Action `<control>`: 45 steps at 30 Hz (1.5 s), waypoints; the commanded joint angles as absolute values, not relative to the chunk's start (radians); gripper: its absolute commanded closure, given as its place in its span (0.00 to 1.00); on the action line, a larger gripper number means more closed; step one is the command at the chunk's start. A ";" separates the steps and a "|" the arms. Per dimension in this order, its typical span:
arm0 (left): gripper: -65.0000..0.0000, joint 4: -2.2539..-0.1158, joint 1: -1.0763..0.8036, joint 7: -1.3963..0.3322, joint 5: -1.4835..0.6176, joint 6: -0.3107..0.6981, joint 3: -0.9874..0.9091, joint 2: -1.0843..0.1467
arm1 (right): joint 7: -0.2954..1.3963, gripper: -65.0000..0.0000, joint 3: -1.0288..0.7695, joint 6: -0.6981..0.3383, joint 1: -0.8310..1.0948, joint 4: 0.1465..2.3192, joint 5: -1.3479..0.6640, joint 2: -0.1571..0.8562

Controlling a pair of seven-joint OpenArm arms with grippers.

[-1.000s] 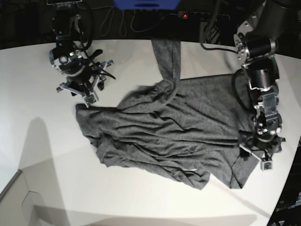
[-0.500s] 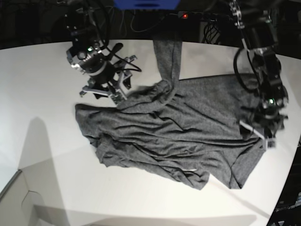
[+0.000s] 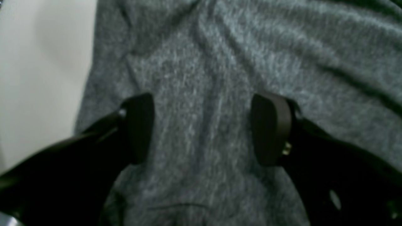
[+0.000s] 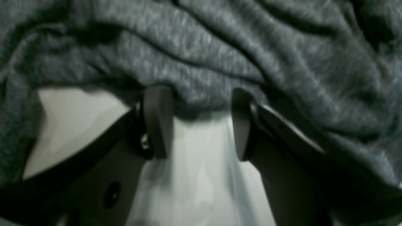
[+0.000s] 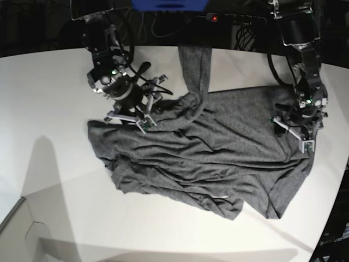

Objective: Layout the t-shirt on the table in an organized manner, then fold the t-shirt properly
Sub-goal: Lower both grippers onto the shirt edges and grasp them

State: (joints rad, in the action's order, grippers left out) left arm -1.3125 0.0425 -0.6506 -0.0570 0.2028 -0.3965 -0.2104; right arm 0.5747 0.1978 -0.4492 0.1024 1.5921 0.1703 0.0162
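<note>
The t-shirt (image 5: 207, 147) is spread, crumpled, across the middle and right of the white tabletop (image 5: 49, 98) in the base view, one sleeve trailing toward the upper edge. The right end effector (image 5: 130, 119) is angled down from the upper left and set at the shirt's upper-left hem; in its wrist view the fingers (image 4: 157, 122) are seen apart, straddling the hem's edge with bare tabletop between them. The left end effector (image 5: 295, 131) is hung from the upper right over the shirt's right side, its fingers (image 3: 267, 128) spread wide above wrinkled cloth, nothing clamped. No readable writing is seen.
</note>
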 commanded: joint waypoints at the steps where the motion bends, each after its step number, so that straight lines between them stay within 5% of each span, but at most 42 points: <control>1: 0.29 -1.314 0.054 -0.634 -0.058 0.197 -0.398 -0.222 | 0.547 0.53 0.199 -0.452 0.091 1.596 0.163 0.013; 7: 0.29 -1.264 0.056 -0.634 -0.058 0.197 -0.398 -0.222 | 0.486 0.57 0.199 -0.452 0.074 1.521 0.163 0.013; 12: 0.29 -1.241 0.062 -0.634 -0.058 0.197 -0.398 -0.223 | 0.486 1.00 0.194 -0.452 0.077 1.564 0.165 0.015; 26: 0.29 -1.239 0.085 -0.634 -0.058 0.197 -0.398 -0.229 | 0.486 1.00 0.045 -0.452 0.222 2.000 0.165 0.039; 39: 0.29 -1.357 0.081 -0.634 -0.059 0.197 -0.421 -0.223 | 0.484 1.00 0.012 -0.452 0.249 2.023 0.163 0.021; 45: 0.29 -1.561 0.030 -0.648 -0.297 0.199 -0.547 -0.196 | 0.489 1.00 0.054 -0.453 0.185 2.022 0.163 0.019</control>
State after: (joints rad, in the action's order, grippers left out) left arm -1.5501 0.0265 -0.6571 -0.3046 0.1940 -0.5461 -0.1905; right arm 0.5240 0.0505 -0.4625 0.2001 2.0010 0.1787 0.0196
